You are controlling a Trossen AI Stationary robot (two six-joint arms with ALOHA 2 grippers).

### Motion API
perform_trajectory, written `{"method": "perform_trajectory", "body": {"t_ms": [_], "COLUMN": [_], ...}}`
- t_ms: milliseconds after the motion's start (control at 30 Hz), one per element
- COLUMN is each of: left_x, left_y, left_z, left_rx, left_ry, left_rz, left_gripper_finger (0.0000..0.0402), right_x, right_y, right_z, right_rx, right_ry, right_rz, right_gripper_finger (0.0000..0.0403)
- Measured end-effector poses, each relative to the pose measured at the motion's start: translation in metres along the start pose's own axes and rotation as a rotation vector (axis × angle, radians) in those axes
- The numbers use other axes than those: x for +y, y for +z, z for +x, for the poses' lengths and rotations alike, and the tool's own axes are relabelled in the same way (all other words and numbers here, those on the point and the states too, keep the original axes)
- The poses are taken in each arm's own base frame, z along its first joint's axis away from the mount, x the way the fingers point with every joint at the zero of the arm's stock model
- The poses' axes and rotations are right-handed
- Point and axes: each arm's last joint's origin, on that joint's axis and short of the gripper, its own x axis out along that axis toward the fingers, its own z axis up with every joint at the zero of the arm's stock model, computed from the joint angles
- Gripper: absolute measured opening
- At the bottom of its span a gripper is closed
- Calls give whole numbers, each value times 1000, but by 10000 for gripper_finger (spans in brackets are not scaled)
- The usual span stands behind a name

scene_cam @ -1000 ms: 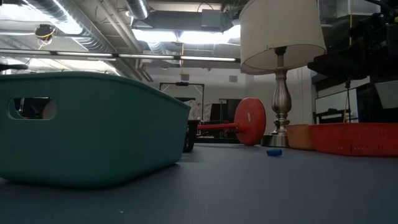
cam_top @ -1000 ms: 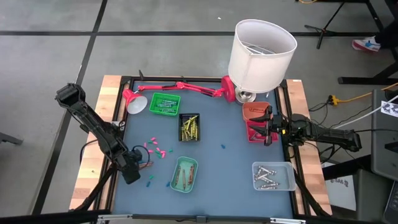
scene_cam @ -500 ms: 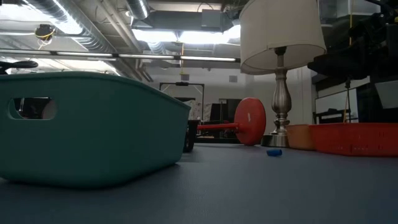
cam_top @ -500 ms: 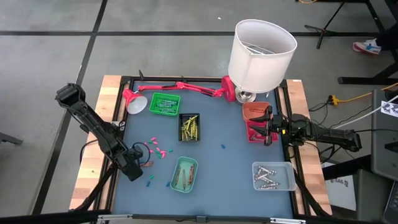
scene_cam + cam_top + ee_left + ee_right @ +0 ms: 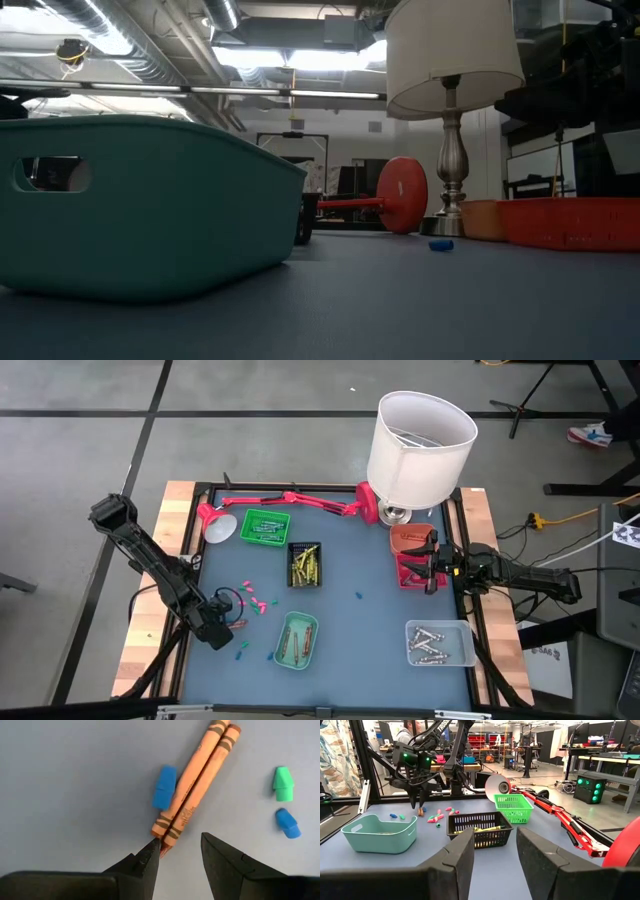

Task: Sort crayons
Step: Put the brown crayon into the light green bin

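Left claw (image 5: 180, 851) part open, poised over two orange crayons (image 5: 196, 779) on desk (image 5: 75, 780) — pickup step. Next: descend, close. Right claw (image 5: 494, 851) part open — idle beside red tray (image 5: 409, 566).

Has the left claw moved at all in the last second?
Yes, slightly. In the overhead view the left claw has crept toward the pink pieces and away from the table's near edge; it hangs open over two orange crayons.

The table (image 5: 350, 625) has a blue-grey mat framed in pale wood. Two orange crayons (image 5: 192, 785) carry dark bands near their ends. Beside them lie blue (image 5: 164, 787) and green (image 5: 282, 784) caps, and pink ones (image 5: 257, 601) farther off. Trays are teal (image 5: 296, 639), black (image 5: 304, 564), bright green (image 5: 265, 526), red (image 5: 412, 568) and clear (image 5: 440, 643). The lamp shade (image 5: 421, 448) is white
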Motion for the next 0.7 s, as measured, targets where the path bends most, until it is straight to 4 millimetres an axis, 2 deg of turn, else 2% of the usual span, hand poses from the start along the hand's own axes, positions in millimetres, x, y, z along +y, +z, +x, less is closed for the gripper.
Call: {"method": "perform_trajectory", "body": {"t_ms": [300,567,700], "left_x": [0,-1,-1], "left_y": [1,0,0], "left_z": [0,8,9], "left_rx": [-23,0,0], "left_ry": [-1,52,58], "left_rz": [0,1,1], "left_gripper_finger": [130,129,115], "right_x": [0,0,0], "right_y": [0,0,0], "right_z": [0,0,0], "right_rx": [0,0,0], "right_ry": [0,-1,-1], "right_rz": [0,0,0], "right_gripper_finger": [147,147,147]}}
